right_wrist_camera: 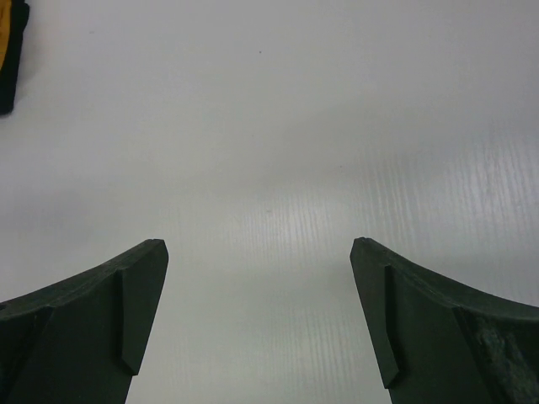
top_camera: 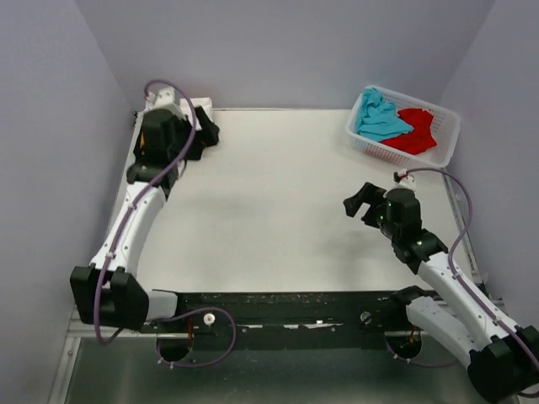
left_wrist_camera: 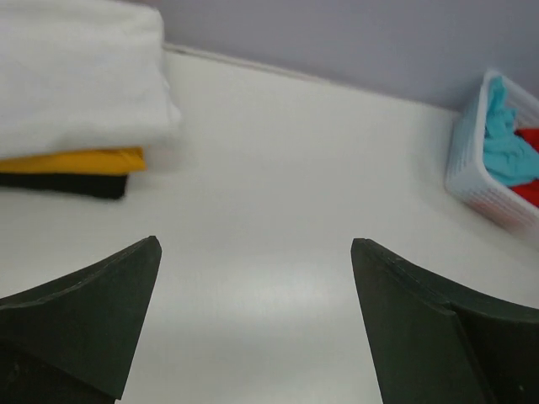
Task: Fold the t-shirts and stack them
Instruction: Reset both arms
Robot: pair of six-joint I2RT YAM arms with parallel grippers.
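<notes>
Left gripper: jaws spread wide, nothing between them; high over bare table, just right of the stack in the far left corner; only two dark fingertips in its wrist view, cut off at the bottom edge.
Right gripper: jaws wide apart, empty; over the right half of the table, well apart from any cloth.
White t-shirt: folded, top of the stack; blurred, cut off at the left edge of the left wrist view.
Orange-yellow t-shirt: folded, directly under the white one; thin edge only.
Black t-shirt: bottom layer, on the table; thin edge only.
Top view of the stack: almost wholly hidden behind the left arm.
Turquoise t-shirt: crumpled, left part of the basket.
Red t-shirt: crumpled, right part, touching the turquoise one.
Basket: white lattice, far right corner; folds inside hard to make out.
</notes>
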